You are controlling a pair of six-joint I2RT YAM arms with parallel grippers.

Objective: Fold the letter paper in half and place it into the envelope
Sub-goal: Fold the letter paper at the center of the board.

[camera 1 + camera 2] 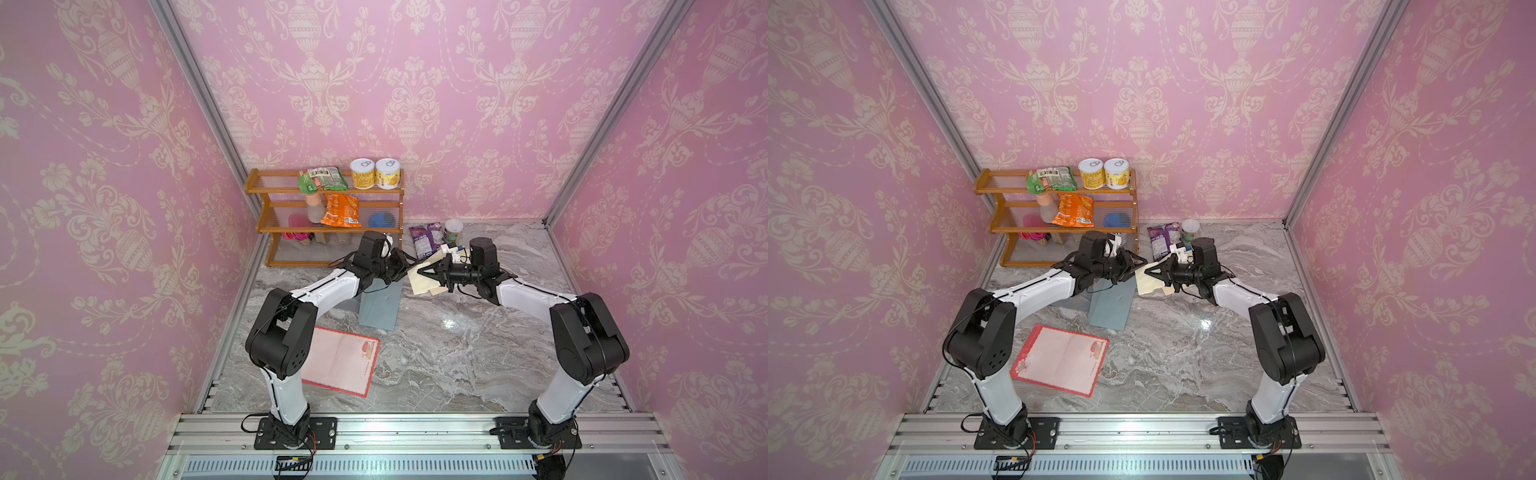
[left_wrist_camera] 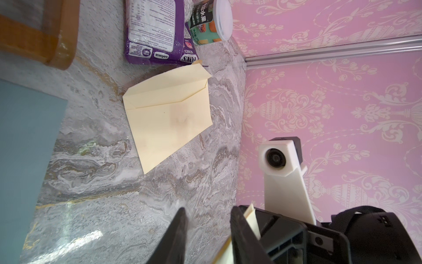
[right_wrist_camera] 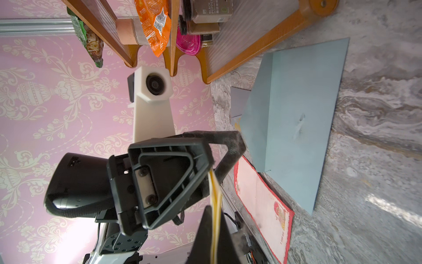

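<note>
This is looking like a robot lab's test booth dressed up as a corner of a home pantry. Pink wallpaper (image 1: 415, 83) with cream urns and flowers is covering three flat panels, and bare aluminium posts (image 1: 203, 95) are holding those panels at the corners, so the walls are reading as a set and not a room. Two robot arms, left (image 1: 324, 286) and right (image 1: 528, 295), are standing bolted to an aluminium rail (image 1: 415, 430) along the front of a marble-patterned desk (image 1: 457, 353). At the back a small wooden rack (image 1: 266, 226) is carrying cans (image 1: 363, 174), snack bags (image 1: 340, 210) and a jar (image 1: 314, 208), and a camera (image 2: 276, 158) is riding on an arm's wrist.
</note>
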